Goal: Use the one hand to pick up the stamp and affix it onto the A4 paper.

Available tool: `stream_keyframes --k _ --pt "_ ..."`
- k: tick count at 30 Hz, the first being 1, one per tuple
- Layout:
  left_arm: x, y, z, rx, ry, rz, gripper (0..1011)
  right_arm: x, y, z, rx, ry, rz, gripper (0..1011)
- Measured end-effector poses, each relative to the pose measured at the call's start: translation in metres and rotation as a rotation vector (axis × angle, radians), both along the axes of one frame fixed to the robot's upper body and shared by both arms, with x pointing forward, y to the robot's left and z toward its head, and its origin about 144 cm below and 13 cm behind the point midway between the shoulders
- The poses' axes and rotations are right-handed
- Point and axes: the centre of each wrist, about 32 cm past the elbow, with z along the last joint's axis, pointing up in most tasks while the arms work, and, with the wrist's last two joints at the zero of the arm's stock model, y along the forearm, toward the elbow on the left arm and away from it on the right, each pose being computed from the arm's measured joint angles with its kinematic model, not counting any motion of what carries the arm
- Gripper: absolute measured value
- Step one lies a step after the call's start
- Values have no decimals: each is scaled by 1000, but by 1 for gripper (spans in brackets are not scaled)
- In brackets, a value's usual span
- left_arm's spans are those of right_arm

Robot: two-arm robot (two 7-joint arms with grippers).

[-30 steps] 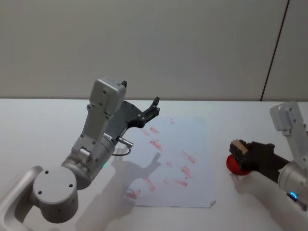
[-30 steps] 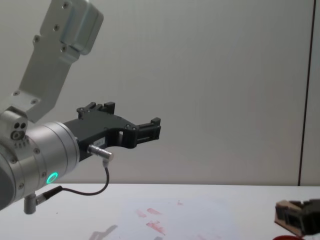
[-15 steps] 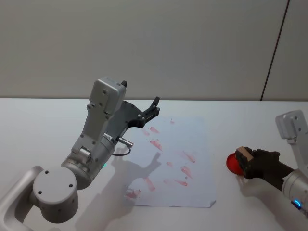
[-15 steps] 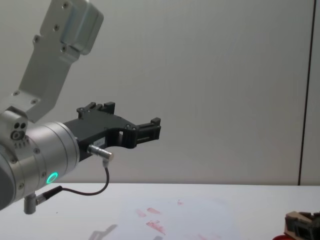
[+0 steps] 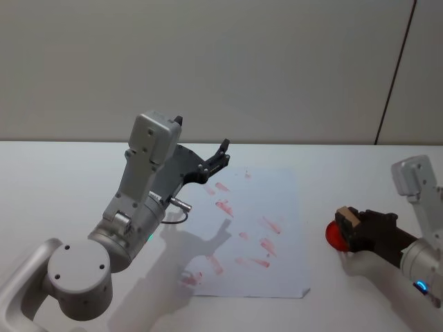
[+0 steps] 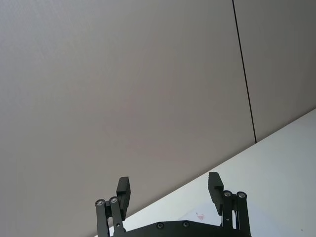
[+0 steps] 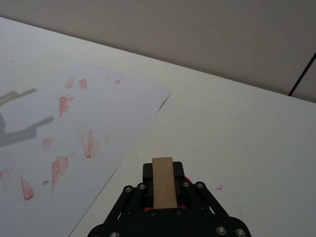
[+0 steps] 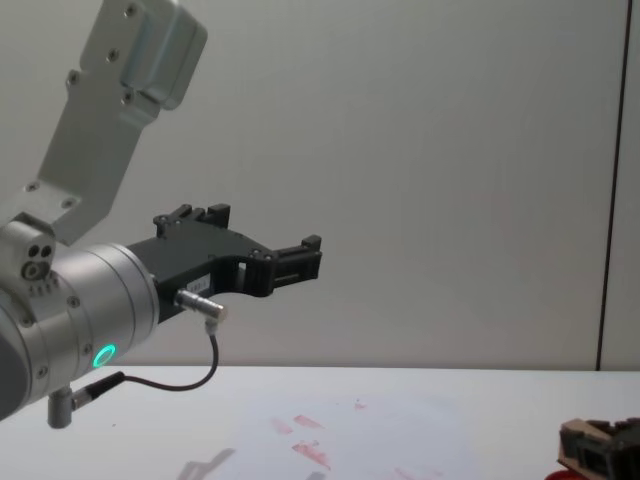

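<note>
- The right wrist view shows the right gripper (image 7: 164, 195) with its jaws clamped on the stamp (image 7: 163, 182), a pale tan wooden block with red at its base, at the frame's lower centre.
- In the head view the stamp (image 5: 347, 219) sits right of centre, over a red ink pad (image 5: 336, 236) on the white table (image 5: 55, 180), just right of the A4 paper (image 5: 249, 207) with its red marks.
- The chest view cuts the stamp (image 8: 585, 437) off at the lower right corner.
- The left gripper (image 6: 170, 190) hangs raised, jaws wide, at the left wrist view's lower centre.
</note>
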Motion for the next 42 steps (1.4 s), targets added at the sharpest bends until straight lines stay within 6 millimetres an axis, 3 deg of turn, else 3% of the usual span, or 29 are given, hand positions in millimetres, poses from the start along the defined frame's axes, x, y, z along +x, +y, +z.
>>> stream_keyframes --k 21,42 --pt "0 0 0 0 0 0 1003 16 10 -5 -25 14 23 232" --pt "0 0 0 0 0 0 1003 21 13 -6 -36 19 25 886"
